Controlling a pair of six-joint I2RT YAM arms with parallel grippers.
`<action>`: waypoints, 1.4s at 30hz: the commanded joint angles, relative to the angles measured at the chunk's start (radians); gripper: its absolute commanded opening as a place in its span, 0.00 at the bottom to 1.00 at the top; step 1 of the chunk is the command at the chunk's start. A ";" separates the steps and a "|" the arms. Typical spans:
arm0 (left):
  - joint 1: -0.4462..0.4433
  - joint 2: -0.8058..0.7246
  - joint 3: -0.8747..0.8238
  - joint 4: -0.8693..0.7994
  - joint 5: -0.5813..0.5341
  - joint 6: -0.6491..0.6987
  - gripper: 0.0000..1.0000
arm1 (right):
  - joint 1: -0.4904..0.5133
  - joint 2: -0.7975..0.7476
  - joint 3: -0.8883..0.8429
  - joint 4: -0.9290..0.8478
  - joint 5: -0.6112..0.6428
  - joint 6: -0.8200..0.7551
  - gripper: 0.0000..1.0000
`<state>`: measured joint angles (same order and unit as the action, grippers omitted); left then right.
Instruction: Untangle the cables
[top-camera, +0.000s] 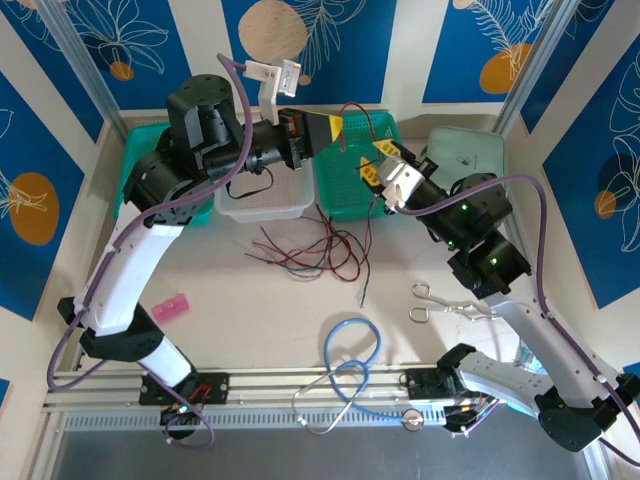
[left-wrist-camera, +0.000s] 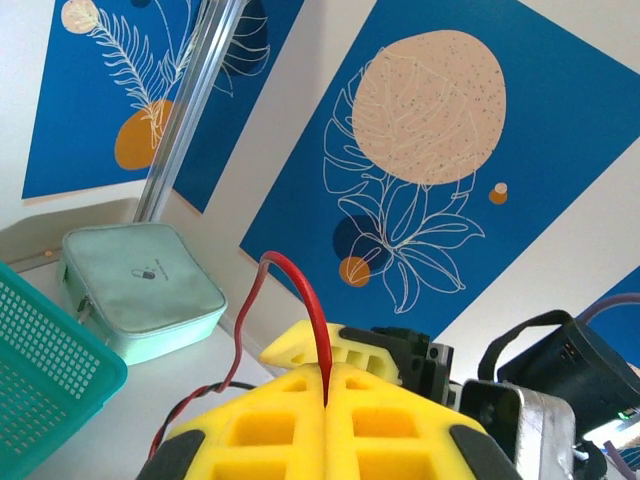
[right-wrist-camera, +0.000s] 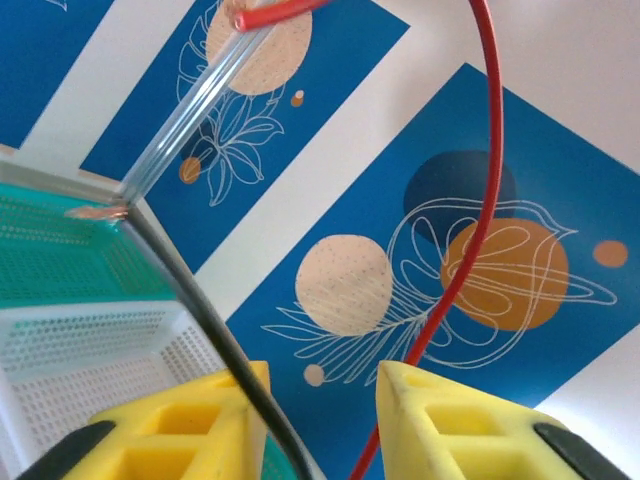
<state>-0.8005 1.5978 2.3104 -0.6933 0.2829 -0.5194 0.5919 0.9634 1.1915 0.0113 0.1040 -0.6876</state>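
A loose tangle of thin red and black cables (top-camera: 312, 252) lies on the table in front of the baskets. One red cable (top-camera: 356, 108) rises from it in a loop above the green basket (top-camera: 350, 190). My left gripper (top-camera: 338, 125) is shut on this red cable (left-wrist-camera: 318, 330), which comes out of the closed yellow fingertips (left-wrist-camera: 290, 400). My right gripper (top-camera: 378, 162) hovers just beside it, open (right-wrist-camera: 320, 385). A black cable (right-wrist-camera: 200, 300) crosses its left finger, and the red cable (right-wrist-camera: 485, 200) runs down through the gap close to the right finger (right-wrist-camera: 450, 410).
A white basket (top-camera: 262, 205) and a teal basket (top-camera: 135, 150) stand left of the green one. A mint pouch (top-camera: 462, 152) sits at the back right. Metal scissors (top-camera: 440, 300), a thick light-blue tube loop (top-camera: 350, 350) and a pink block (top-camera: 170, 307) lie nearer the front.
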 joint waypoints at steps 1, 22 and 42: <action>0.009 -0.027 -0.009 0.021 0.023 -0.010 0.00 | -0.015 -0.012 0.039 -0.005 -0.038 0.050 0.22; 0.302 -0.236 -0.443 0.172 0.020 -0.117 0.00 | -0.260 -0.091 -0.015 0.034 -0.044 0.480 0.00; 0.689 -0.433 -0.795 0.124 0.037 -0.071 0.00 | -0.476 -0.057 0.028 -0.129 0.235 0.839 0.00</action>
<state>-0.1604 1.1923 1.5414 -0.5682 0.3134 -0.6006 0.1654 0.9024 1.1893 -0.0647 0.2810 0.0364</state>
